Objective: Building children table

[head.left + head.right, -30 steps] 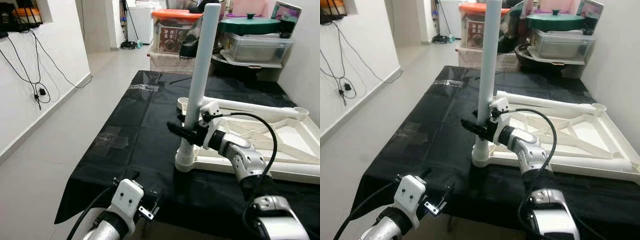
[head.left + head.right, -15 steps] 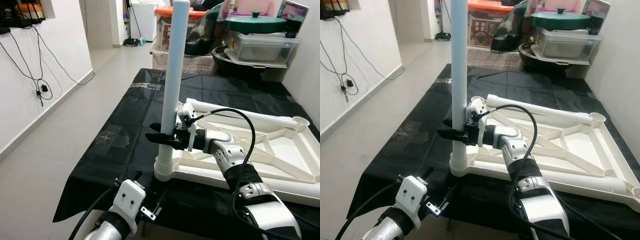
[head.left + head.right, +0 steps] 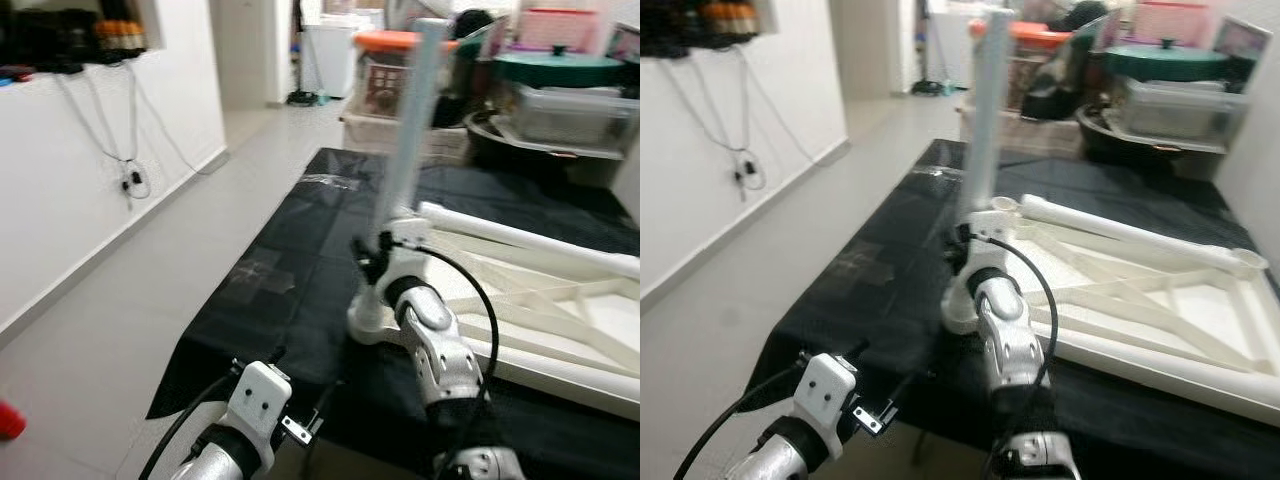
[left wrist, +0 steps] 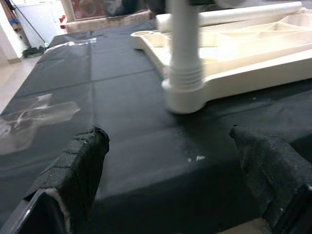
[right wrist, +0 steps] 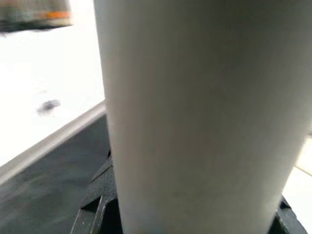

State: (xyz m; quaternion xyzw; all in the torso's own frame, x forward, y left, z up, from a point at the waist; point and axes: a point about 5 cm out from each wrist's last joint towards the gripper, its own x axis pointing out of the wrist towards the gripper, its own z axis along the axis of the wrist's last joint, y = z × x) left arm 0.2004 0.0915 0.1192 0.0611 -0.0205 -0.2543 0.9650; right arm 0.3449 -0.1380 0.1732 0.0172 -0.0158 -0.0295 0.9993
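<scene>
Worktop (image 3: pixel 290 250) under black sheeting carries the upturned white tabletop (image 3: pixel 1160 320), lying flat toward the robot's right. A white table leg (image 3: pixel 405 170) stands upright in the corner socket (image 3: pixel 366 322) nearest the robot. The right tool (image 3: pixel 376 256) is clamped on the leg well above the socket, its black fingers (image 5: pixel 97 204) seen on either side of the tube. The left tool (image 4: pixel 170 161) is held low at the worktop's near edge, its padded fingers (image 4: pixel 80 161) apart and holding nothing.
</scene>
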